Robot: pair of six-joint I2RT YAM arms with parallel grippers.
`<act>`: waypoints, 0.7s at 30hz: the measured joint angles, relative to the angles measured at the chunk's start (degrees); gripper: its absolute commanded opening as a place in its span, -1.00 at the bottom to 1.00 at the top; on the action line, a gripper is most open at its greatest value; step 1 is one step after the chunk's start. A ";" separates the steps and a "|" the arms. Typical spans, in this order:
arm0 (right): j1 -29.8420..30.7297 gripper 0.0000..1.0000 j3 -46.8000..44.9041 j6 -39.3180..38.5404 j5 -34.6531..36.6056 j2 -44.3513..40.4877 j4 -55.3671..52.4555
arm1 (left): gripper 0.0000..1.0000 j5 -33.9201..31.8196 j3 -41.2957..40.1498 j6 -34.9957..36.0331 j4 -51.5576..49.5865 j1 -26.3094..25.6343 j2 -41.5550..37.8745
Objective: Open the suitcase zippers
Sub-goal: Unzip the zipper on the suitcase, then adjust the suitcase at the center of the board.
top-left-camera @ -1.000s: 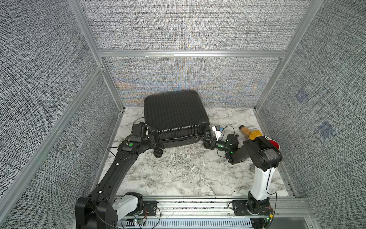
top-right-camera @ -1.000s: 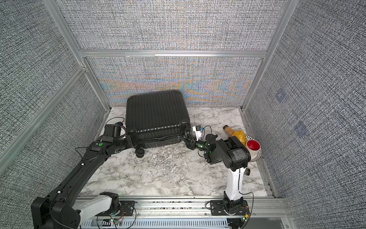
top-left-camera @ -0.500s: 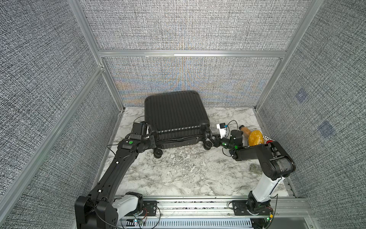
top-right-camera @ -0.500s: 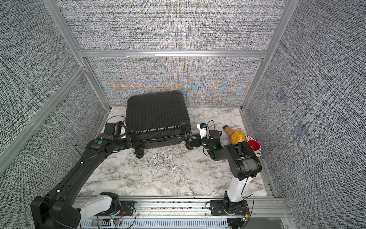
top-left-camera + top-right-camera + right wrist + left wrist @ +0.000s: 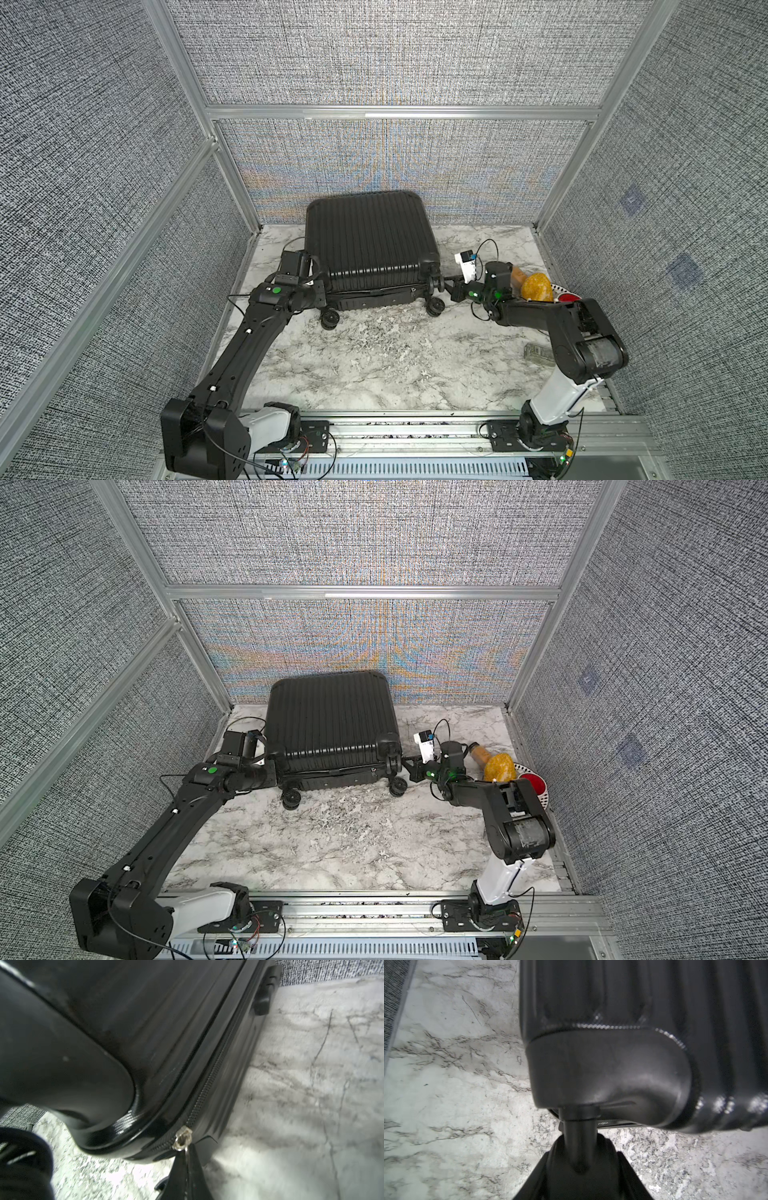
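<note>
The black ribbed suitcase (image 5: 370,241) (image 5: 328,721) lies flat at the back of the marble table, with its wheels toward the front. My left gripper (image 5: 321,291) (image 5: 276,771) (image 5: 579,1159) is at its front-left corner, shut on a wheel (image 5: 579,1142) whose stem sits between the fingers. My right gripper (image 5: 451,289) (image 5: 409,766) (image 5: 188,1151) is at the front-right corner, shut on the silver zipper pull (image 5: 181,1140). The zipper track (image 5: 209,1084) runs away from the pull along the case's side. The front seam (image 5: 374,291) shows a thin gap.
A yellow-orange bottle (image 5: 536,286) and a red bowl on a white plate (image 5: 567,297) sit just behind my right forearm. A small clear box (image 5: 536,353) lies near the right wall. Fabric walls close in the back and both sides. Two case wheels (image 5: 330,322) (image 5: 436,307) rest on the table.
My right arm's elbow has swung out to the right and lower. Its gripper has drawn slightly rightward at the case's corner. The left arm has stayed put.
</note>
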 measured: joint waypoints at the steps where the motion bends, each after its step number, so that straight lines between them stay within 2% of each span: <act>1: 0.42 -1.00 -1.60 0.48 0.52 -1.27 0.50 | 0.37 -0.98 0.96 0.98 -0.31 0.11 1.05; 4: 2.25 -1.00 -6.82 2.38 2.95 -5.49 2.03 | 0.79 -4.63 3.80 2.12 0.74 0.72 3.65; 6: 4.02 -1.00 -10.12 3.56 5.31 -8.74 2.34 | 0.91 -6.49 5.29 2.21 1.92 1.05 4.37; 9: 7.17 -1.00 -14.97 4.72 8.09 -14.12 2.43 | 0.99 -6.99 6.67 2.21 2.21 0.94 3.32; 13: 11.80 -1.00 -19.91 5.90 10.25 -20.35 1.79 | 0.98 -5.90 4.24 1.36 2.43 -0.09 -3.78; 15: 13.84 -1.00 -21.31 6.19 11.21 -22.84 1.20 | 0.98 -4.85 1.01 0.55 2.08 -3.85 -8.92; 17: 15.32 -1.00 -22.21 6.34 11.47 -24.76 0.57 | 0.96 -4.00 -1.51 -0.94 2.14 -10.01 -13.03; 21: 16.76 -1.00 -22.60 6.27 12.11 -26.62 -0.72 | 0.93 -3.80 -4.94 -5.66 2.80 -24.90 -16.90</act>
